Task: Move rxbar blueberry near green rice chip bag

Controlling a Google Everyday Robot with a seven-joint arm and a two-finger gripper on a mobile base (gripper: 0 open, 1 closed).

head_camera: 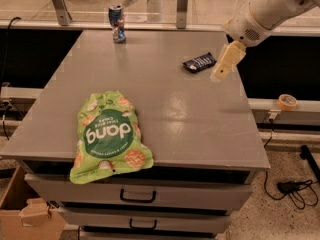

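Note:
The rxbar blueberry (199,62), a small dark bar with white lettering, lies flat on the grey table (165,109) at the right rear. The green rice chip bag (108,135), light green with a dark "dang" circle, lies at the front left, overhanging the front edge. My gripper (223,65) hangs from the white arm coming in from the upper right. It hovers just right of the bar, close to it and above the table, holding nothing.
A crushed blue-red-silver can (117,23) stands at the table's back left. Drawers (137,195) sit under the table front. A roll of tape (287,102) lies on a ledge to the right. A cardboard box (20,214) is on the floor at left.

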